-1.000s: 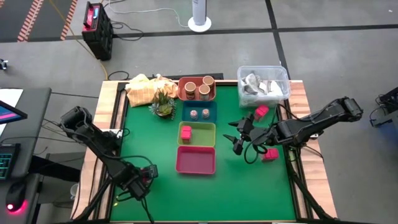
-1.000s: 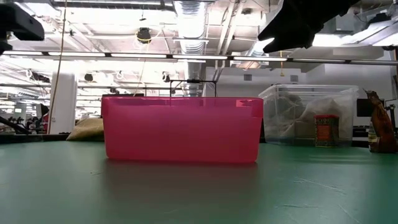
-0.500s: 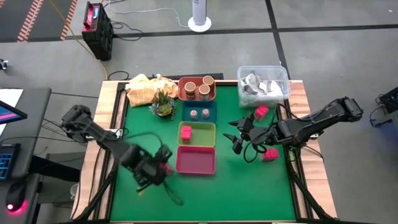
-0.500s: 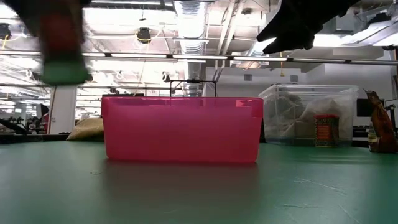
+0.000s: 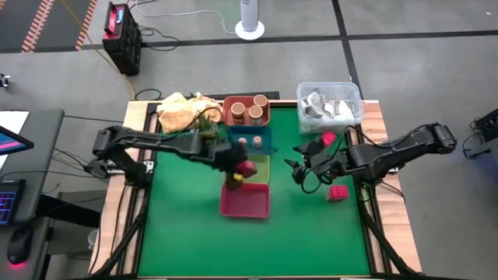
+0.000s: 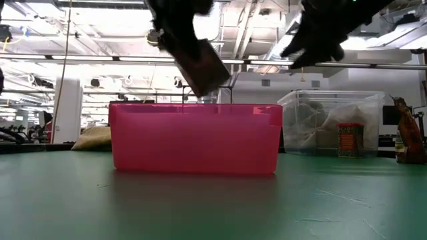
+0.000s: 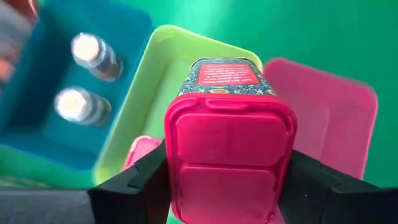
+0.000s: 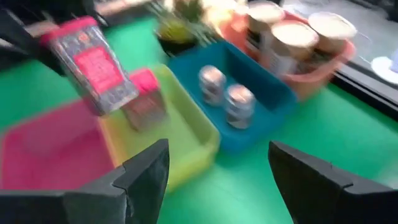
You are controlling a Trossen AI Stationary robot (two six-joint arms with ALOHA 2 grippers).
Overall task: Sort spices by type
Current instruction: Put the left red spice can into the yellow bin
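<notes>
My left gripper [image 5: 238, 168] is shut on a spice packet with a pink lid and a patterned body [image 7: 227, 112], above where the green tray [image 5: 261, 159] meets the pink tray [image 5: 245, 204]. The packet also shows in the right wrist view [image 8: 93, 65] and the low view [image 6: 203, 63]. My right gripper [image 5: 298, 169] is open and empty, right of the trays. A pink cube packet [image 8: 144, 93] lies in the green tray. Two more lie on the table [image 5: 327, 139] [image 5: 337, 192]. Three tan-lidded jars stand in the orange tray [image 5: 233, 118], two tiny jars in the blue tray [image 5: 265, 144]. My left gripper pinches the packet between its two fingers [image 7: 134, 180], one on each side of the pink lid end [image 7: 177, 155]. The arm comes from the table's left. The packet is lifted clear above the trays and tilted, its body pointing away from the wrist.
A clear tub [image 5: 329, 105] with silvery wrappers stands at the far right. A yellow cloth [image 5: 180, 111] and a small plant [image 5: 204, 128] sit at the far left. Bare green table lies left of and nearer than the trays.
My left gripper has swung from the table's near left corner toward the right and far edge, carrying the pink-lidded packet, and now hangs above the green and pink trays. My right gripper has edged slightly toward the far edge.
</notes>
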